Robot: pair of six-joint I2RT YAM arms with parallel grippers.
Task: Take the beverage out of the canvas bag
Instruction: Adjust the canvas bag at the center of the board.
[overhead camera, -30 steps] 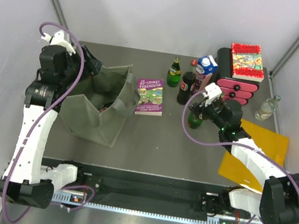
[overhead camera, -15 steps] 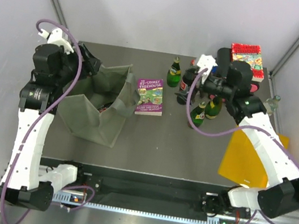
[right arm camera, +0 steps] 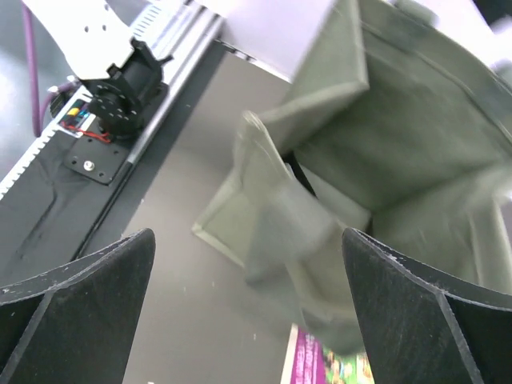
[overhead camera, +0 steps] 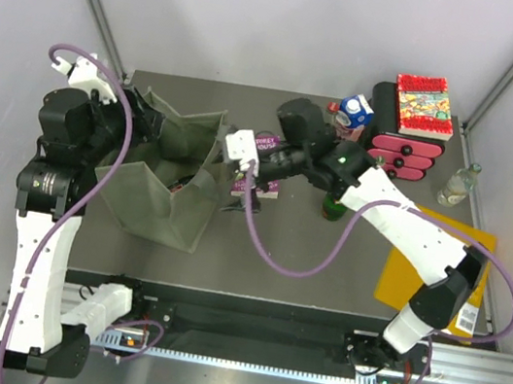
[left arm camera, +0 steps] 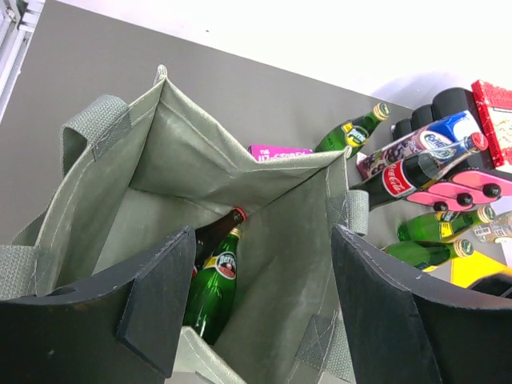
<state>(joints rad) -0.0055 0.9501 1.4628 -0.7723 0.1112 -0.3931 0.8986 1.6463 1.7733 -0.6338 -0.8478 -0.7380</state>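
The olive canvas bag stands open at the table's left. In the left wrist view I look down into the canvas bag: a green Perrier bottle lies on its floor beside a dark bottle with a red cap. My left gripper hangs open over the bag's mouth, at its far left corner, with nothing pinched. My right gripper reaches across to the bag's right edge, above the purple book. Its jaws are wide open and empty, and the right wrist view shows the blurred bag below the right gripper.
Behind the right arm stand a green bottle, a blue milk carton and a pink drawer box with a red book on top. A clear bottle and a yellow envelope are at the right.
My right arm has let go of a green bottle by the box and swung left to the bag's right edge, jaws opened wide. The left arm shifted slightly left.
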